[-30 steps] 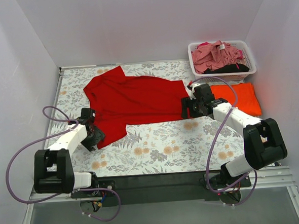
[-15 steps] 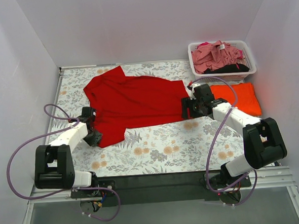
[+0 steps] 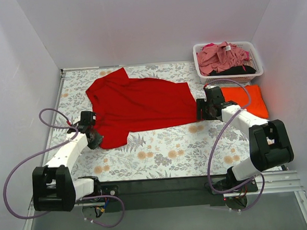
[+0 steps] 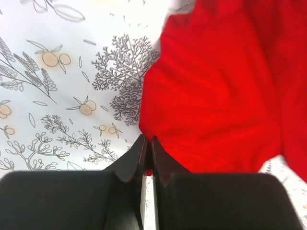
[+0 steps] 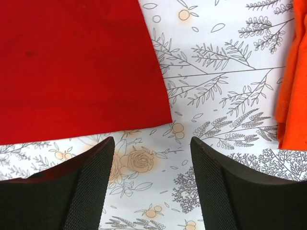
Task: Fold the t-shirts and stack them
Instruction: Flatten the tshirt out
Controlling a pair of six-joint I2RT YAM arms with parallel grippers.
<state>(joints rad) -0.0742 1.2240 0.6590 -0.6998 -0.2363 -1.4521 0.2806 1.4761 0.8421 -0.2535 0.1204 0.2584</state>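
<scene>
Pinching red t-shirt (image 4: 216, 96) edge in closed left gripper (image 4: 147, 154); holding right gripper (image 5: 152, 160) wide open over table (image 5: 216, 72) beside hem.

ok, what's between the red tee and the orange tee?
Bare floral table cloth, per the right wrist view. The open right pincer hangs over that strip, red tee one side, orange tee the other.

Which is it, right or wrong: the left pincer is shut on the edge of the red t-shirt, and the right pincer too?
Wrong in one part: the left pincer is shut on the edge of the red t-shirt, but the right pincer is open and holds nothing, as the right wrist view shows.
</scene>
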